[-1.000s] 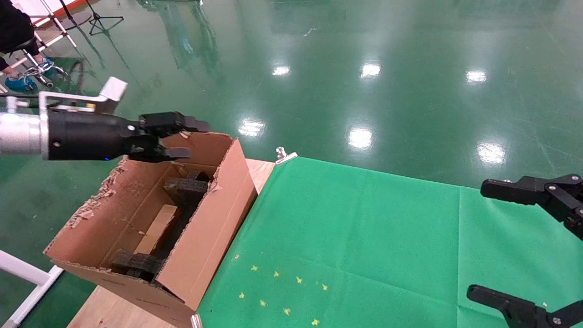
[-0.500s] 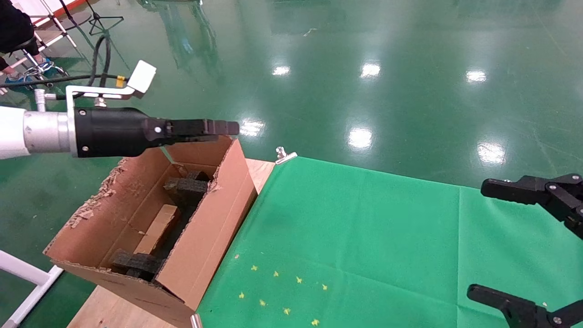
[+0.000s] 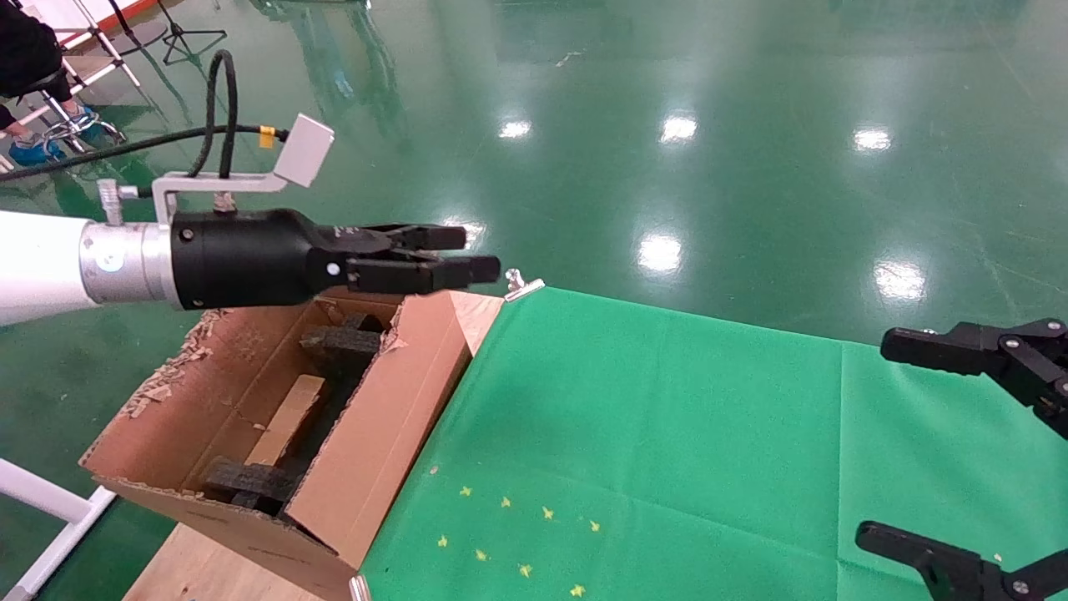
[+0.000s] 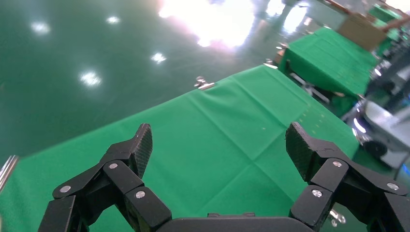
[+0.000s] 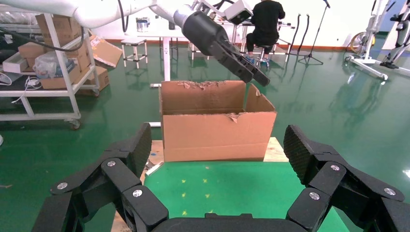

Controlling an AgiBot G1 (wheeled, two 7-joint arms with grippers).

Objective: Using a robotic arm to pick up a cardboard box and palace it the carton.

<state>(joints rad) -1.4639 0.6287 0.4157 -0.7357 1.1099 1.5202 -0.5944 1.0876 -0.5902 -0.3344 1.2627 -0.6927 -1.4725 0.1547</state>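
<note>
The small cardboard box (image 3: 288,427) lies inside the carton (image 3: 392,426), between dark foam blocks (image 3: 338,344). The carton stands on the left end of the table and also shows in the right wrist view (image 5: 217,135). The robotic arm's left gripper (image 3: 480,253) hovers above the carton's far right corner, open and empty; its wrist view (image 4: 219,145) shows only green cloth between the jaws. It also shows in the right wrist view (image 5: 258,77). My right gripper (image 3: 876,438) is open and empty at the right edge, parked (image 5: 216,145).
A green cloth (image 3: 667,434) covers the table, with small yellow marks (image 3: 509,534) near the front. A metal clip (image 3: 521,285) holds the cloth's far corner. A seated person (image 3: 25,50) and stands are at the far left on the green floor.
My left gripper has moved right, from above the carton's far flap to past its far right corner, and has rolled about its axis. The small box stays in the carton. The right arm has not moved.
</note>
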